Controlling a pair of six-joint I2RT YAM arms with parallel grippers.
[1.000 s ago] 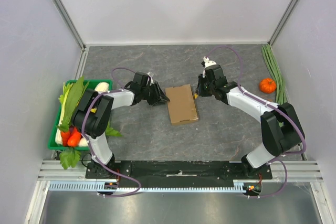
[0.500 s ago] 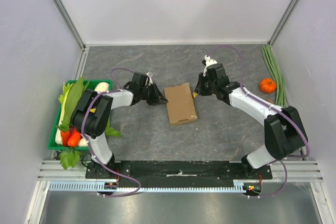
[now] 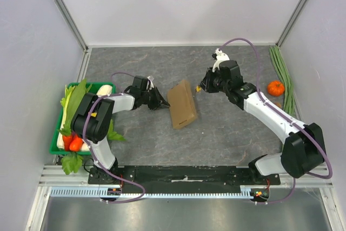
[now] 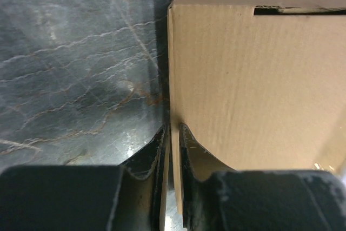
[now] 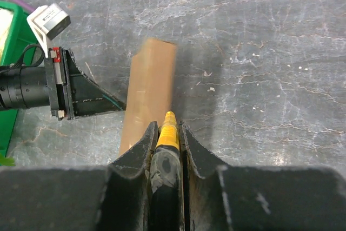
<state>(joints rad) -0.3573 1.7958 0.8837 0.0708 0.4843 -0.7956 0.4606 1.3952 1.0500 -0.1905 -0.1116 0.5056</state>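
Clamping the cardboard box (image 4: pixel 254 79) by its edge, left jaws, right jaws gripping a yellow-tipped tool (image 5: pixel 168 128) (body hidden)

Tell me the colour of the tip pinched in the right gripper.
Yellow tip on the tool; right wrist view shows it best.

A cardboard box (image 3: pixel 182 104) lay mid-table between the left gripper (image 3: pixel 160 101) and the right gripper (image 3: pixel 203 85) with its tool (image 5: pixel 168 131); crate (image 3: pixel 53 145) far left, stalks (image 3: pixel 282 74) far right.
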